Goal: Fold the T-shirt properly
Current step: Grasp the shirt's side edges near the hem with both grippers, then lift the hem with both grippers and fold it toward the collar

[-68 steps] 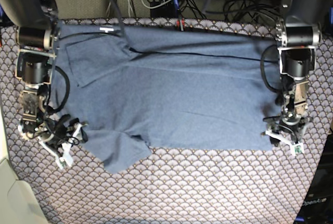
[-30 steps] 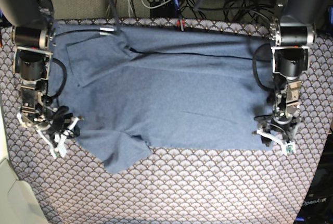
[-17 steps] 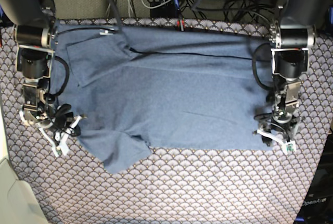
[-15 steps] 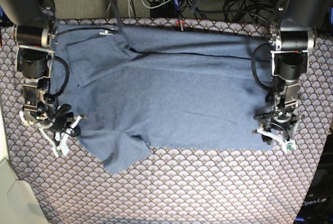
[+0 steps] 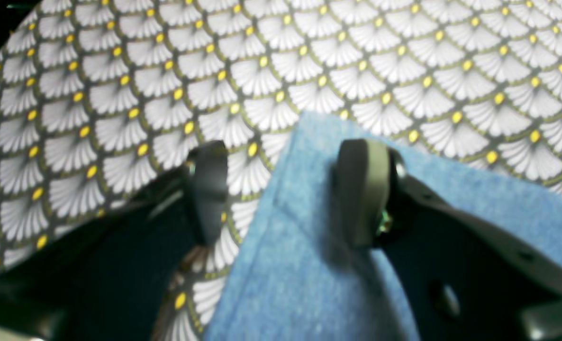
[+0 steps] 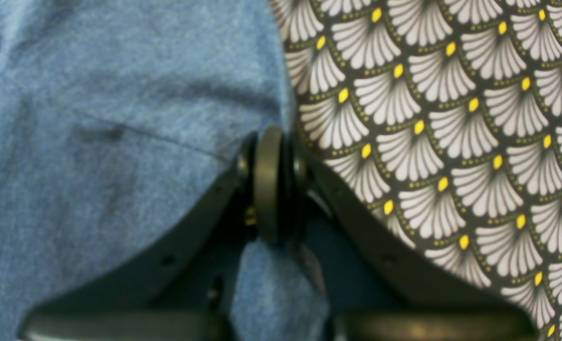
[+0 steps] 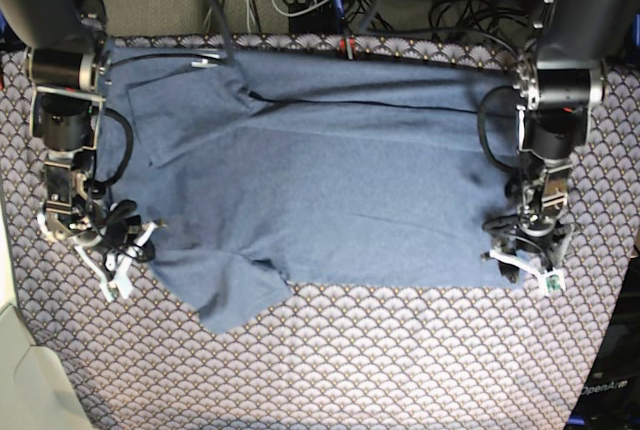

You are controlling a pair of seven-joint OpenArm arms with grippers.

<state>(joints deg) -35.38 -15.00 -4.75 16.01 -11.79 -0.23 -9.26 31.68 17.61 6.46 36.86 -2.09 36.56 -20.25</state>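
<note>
The right gripper (image 6: 271,184) has just pressed together on the edge of the slate-blue cotton T-shirt (image 7: 330,180), lying flat on the scallop-patterned table cover (image 7: 400,360). The left gripper (image 5: 285,189) stays spread over a corner, so lifting must probably wait.

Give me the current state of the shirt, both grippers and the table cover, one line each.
T-shirt: lying flat, its far long side folded in, one sleeve turned in at the far corner.
Right gripper: shut on the T-shirt edge.
Left gripper: open, straddling the T-shirt's corner, not yet gripping.
Table cover: lying flat under the T-shirt.
</note>
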